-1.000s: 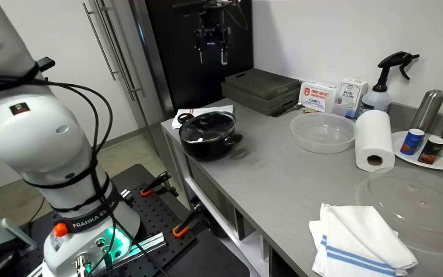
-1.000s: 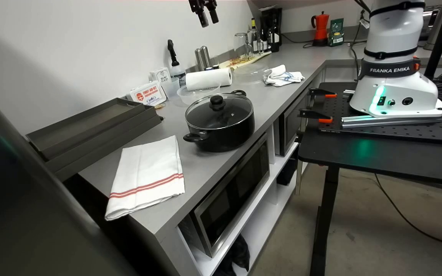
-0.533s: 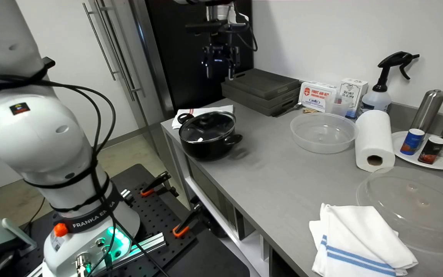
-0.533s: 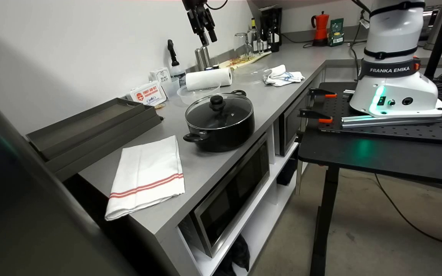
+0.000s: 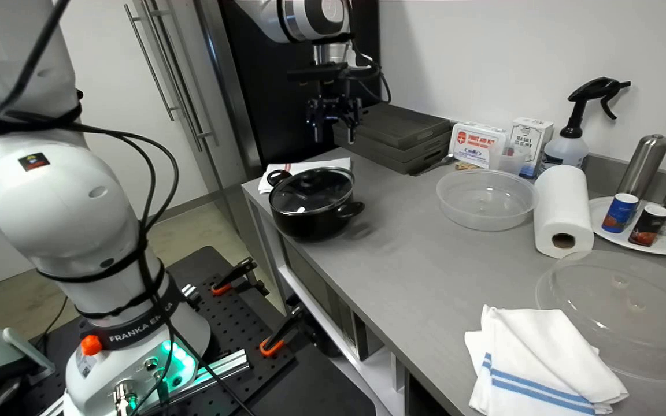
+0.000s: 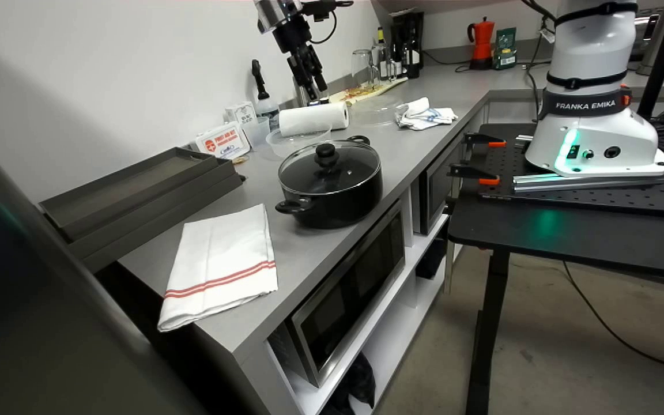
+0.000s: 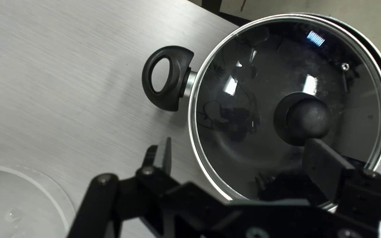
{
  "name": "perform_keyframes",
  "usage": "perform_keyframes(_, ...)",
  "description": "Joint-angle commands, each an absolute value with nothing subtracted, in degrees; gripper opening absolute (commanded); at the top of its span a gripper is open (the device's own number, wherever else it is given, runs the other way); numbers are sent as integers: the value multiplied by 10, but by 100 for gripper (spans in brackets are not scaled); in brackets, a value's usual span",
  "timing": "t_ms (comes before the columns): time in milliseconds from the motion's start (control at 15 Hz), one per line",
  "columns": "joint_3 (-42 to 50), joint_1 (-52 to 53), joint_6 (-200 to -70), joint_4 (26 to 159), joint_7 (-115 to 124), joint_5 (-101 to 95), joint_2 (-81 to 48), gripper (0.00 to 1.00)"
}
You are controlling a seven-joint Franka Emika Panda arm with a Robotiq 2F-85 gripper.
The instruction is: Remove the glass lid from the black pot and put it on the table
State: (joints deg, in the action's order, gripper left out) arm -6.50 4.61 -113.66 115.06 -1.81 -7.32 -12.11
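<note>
"Glass lid (image 7: 260, 99) is what I'm asking after. Start close and work outward."

"Nearest is my gripper (image 7: 240, 148). I have its fingers (image 7: 322, 165) released, spread well apart; in the wrist view one tip overlaps the lid's dark knob (image 7: 308, 119)."

"Touching it?"

"Apart: both exterior views show me the gripper hanging above. Lower down, the lid sits level on the black pot (image 6: 343, 207), and the pot stands on the table (image 5: 402, 277), close to the front edge."

"And past the pot?"

"Near it I see a white towel with red stripes (image 6: 219, 259), then the stacked dark trays (image 6: 130, 184). Further along the table comes a clear bowl (image 5: 472, 218), with a paper roll (image 5: 561, 202) just beside it."

"Farthest?"

"Beyond those, in an exterior view, I can make out a red moka pot (image 6: 483, 43), well apart from the black pot, with a green bag (image 6: 505, 49) just beside it."
</note>
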Motion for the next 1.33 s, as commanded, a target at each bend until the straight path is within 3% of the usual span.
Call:
perform_keyframes(0, -64, 64, -1176, 1164, -27, -110, -137, 100)
perform_keyframes(1267, -84, 103, -1223, 1185, -50, -127, -194, 100)
